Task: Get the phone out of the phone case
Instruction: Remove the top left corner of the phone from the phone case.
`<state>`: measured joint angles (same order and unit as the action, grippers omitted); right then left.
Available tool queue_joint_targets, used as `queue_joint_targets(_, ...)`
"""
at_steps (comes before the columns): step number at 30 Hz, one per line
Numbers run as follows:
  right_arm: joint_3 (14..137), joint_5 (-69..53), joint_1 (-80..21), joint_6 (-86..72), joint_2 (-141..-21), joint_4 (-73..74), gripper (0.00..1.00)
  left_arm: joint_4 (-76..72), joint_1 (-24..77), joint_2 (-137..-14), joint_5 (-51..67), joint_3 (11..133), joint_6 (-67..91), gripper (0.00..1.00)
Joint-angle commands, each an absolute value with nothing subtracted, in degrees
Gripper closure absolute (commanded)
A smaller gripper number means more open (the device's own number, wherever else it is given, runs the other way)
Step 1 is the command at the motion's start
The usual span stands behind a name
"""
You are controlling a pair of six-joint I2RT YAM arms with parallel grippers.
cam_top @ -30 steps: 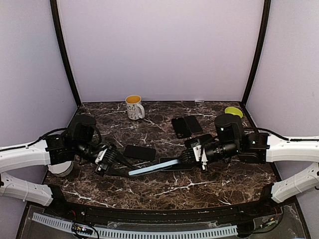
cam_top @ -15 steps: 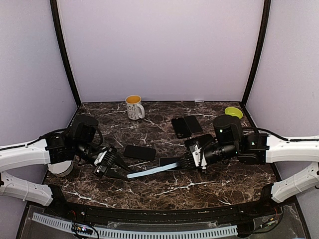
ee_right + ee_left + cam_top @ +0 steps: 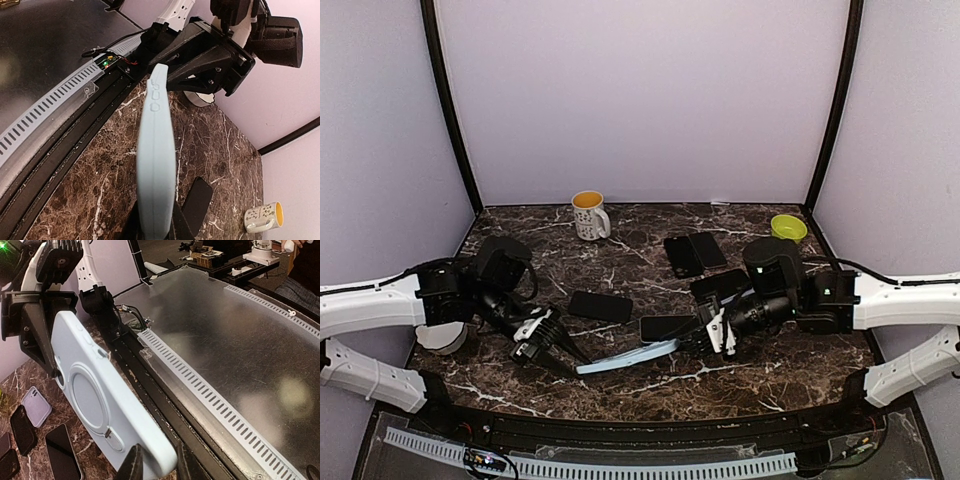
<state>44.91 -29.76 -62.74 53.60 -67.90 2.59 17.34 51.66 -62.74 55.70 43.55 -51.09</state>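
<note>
We see a dark marble tabletop (image 3: 650, 385) inside pale purple walls (image 3: 640, 100). A white mug with a yellow inside (image 3: 588, 214) stands far behind the jaws. The flat light blue phone case (image 3: 628, 357) hangs between them. The left jaws pinch one end and the right jaws pinch the other. It is lower than a second ago.

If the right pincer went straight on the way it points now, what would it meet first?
The right pincer grips one end of the light blue phone case, so it meets that first; beyond, probably the left pincer clamping the far end.
</note>
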Motion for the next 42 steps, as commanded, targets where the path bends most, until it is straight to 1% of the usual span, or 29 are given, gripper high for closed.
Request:
queue_joint_targets(1, 47.7, -28.9, -64.9, 58.9, -68.8, -3.5, 1.0, 21.0, 53.4, -64.3, 58.3, 46.2, -52.9, 0.78)
queue_joint_targets(6, 48.4, -27.5, -65.9, 61.5, -69.1, -3.8, 1.0, 21.9, 54.2, -65.3, 57.8, 46.7, -53.4, 0.79)
queue_joint_targets(21, 49.5, -26.5, -68.9, 62.7, -71.0, -5.0, 1.0, 21.4, 54.4, -66.2, 55.5, 46.3, -54.2, 0.82)
queue_joint_targets(23, 49.6, -26.4, -69.2, 62.7, -71.1, -4.9, 1.0, 20.6, 54.4, -66.3, 54.2, 46.3, -53.6, 0.81)
queue_joint_targets(25, 49.5, -26.7, -69.5, 62.6, -71.0, -4.5, 1.0, 18.4, 54.3, -66.2, 50.1, 45.8, -52.4, 0.78)
queue_joint_targets(28, 48.8, -28.3, -69.8, 61.3, -70.4, -4.4, 1.0, 12.9, 54.3, -65.1, 45.4, 44.4, -50.3, 0.77)
queue_joint_targets(35, 47.6, -30.3, -70.7, 54.9, -68.5, -6.4, 1.0, 5.5, 54.1, -63.2, 35.6, 41.3, -49.0, 0.76)
queue_joint_targets(42, 45.1, -30.8, -70.6, 45.6, -67.7, -14.7, 1.0, -3.5, 54.1, -61.1, 29.5, 38.0, -48.0, 0.76)
